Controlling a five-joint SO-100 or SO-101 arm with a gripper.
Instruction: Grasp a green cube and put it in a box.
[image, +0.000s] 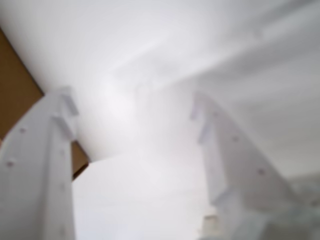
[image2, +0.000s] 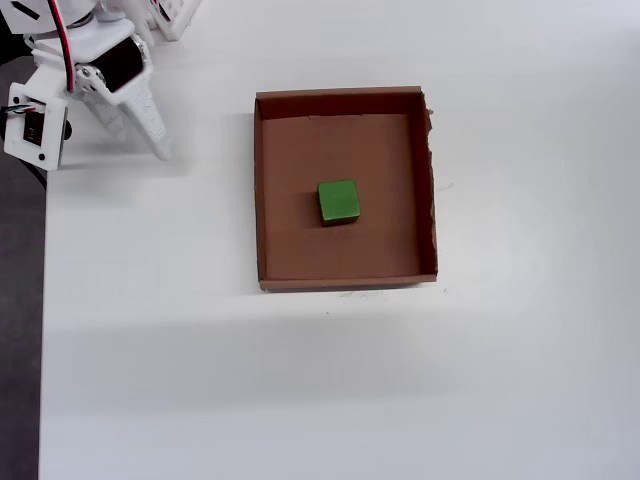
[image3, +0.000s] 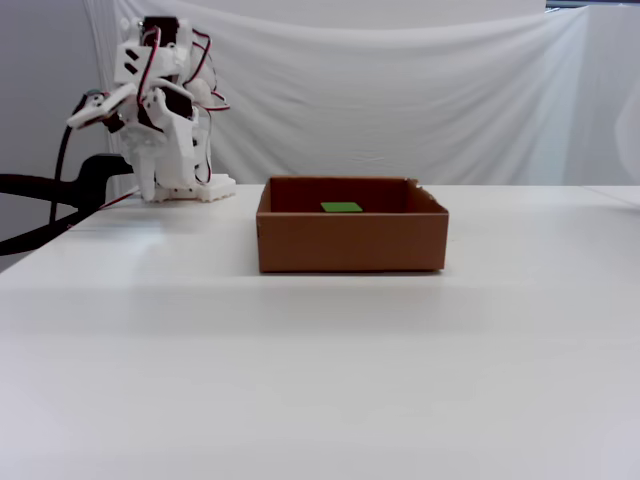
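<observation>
Overhead view: cube (image2: 339, 201) sits near the middle of the box (image2: 263, 190), gripper (image2: 160, 148) well apart at upper left.
The blurred wrist view seems to show the fingers (image: 42, 165) spread with nothing between them. The cube looks light, rigid and matte; two opposite flat faces would give a sure pinch.

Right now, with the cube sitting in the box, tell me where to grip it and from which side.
Come straight down from above and close the jaws on two opposite side faces of the cube. It lies flat near the middle of the box, clear of every wall, and those walls would probably block a sideways approach.
</observation>
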